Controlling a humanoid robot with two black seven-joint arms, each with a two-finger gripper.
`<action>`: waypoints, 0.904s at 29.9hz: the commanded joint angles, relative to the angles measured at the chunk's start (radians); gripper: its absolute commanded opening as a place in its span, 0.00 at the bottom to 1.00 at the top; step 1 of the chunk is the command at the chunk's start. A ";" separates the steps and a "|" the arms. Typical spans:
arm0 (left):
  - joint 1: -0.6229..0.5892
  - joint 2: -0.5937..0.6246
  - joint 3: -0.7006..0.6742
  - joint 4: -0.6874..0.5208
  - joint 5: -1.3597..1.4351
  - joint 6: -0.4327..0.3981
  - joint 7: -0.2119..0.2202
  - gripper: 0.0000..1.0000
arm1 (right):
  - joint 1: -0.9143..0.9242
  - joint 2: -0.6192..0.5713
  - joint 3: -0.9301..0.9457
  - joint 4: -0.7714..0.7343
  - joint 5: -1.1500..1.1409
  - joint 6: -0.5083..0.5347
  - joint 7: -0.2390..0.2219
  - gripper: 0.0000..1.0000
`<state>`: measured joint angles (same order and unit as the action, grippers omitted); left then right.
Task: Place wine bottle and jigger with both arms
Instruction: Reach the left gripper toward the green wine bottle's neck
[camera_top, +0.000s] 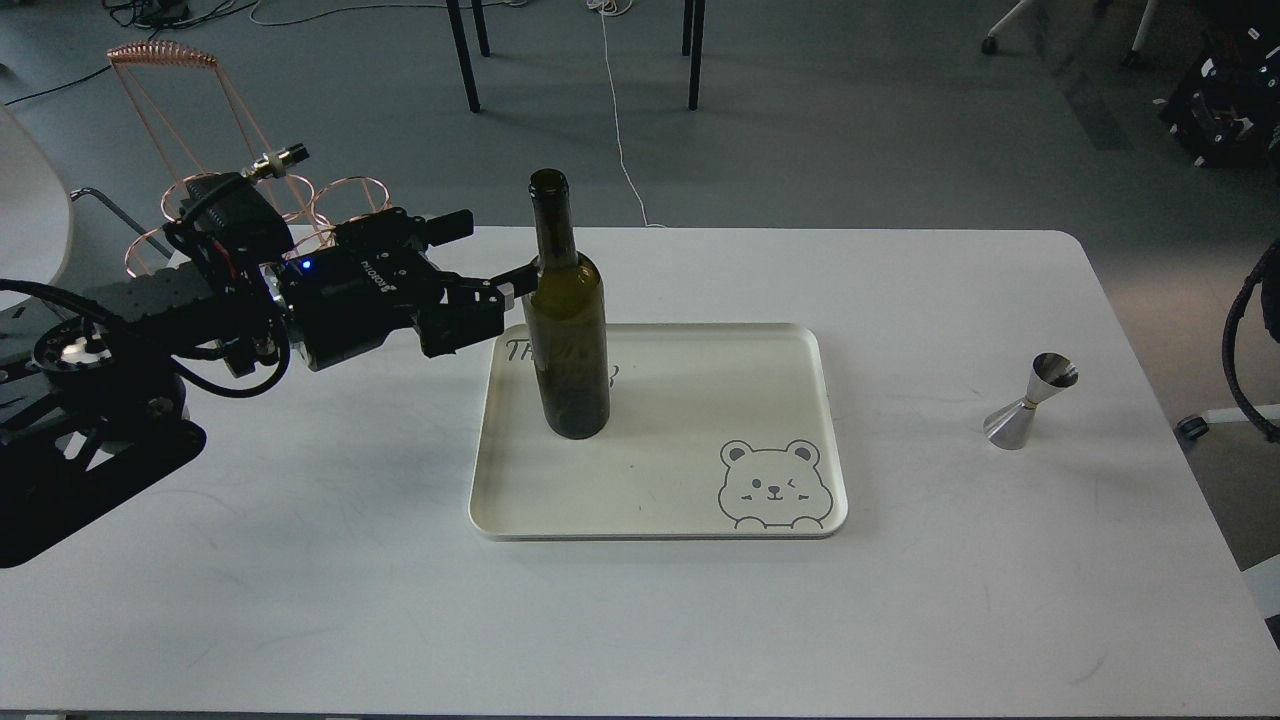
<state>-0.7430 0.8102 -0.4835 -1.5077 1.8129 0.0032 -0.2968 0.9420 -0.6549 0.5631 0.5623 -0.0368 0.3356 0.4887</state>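
Note:
The dark olive-green wine bottle (566, 330) stands upright on the left part of the cream tray (700, 510). My left gripper (492, 252) is open just left of the bottle at shoulder height; its near fingertip (515, 276) reaches the bottle's side and its far finger (450, 224) points behind it. The shiny steel jigger (1030, 400) stands upright on the white table at the right, clear of the tray. Only a black part and a curve of black cable of my right arm (1240, 350) show at the right edge; its gripper is out of view.
A rose-gold wire bottle rack (200, 190) stands at the table's back left corner, partly behind my left arm. The tray carries a bear drawing (775, 485) at its front right. Chair and table legs stand on the floor beyond the table.

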 joint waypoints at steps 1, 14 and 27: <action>-0.007 -0.019 -0.004 0.000 0.000 0.001 0.002 0.98 | 0.000 0.000 0.000 -0.001 0.000 -0.001 0.000 0.97; -0.036 -0.091 -0.017 0.023 -0.003 0.001 0.016 0.98 | -0.005 0.000 0.018 -0.002 0.000 -0.001 0.000 0.97; -0.036 -0.123 -0.014 0.073 0.006 0.001 0.010 0.60 | -0.005 0.000 0.017 -0.004 0.000 -0.001 0.000 0.97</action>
<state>-0.7807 0.6879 -0.4966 -1.4482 1.8187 0.0044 -0.2842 0.9372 -0.6549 0.5802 0.5598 -0.0368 0.3336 0.4887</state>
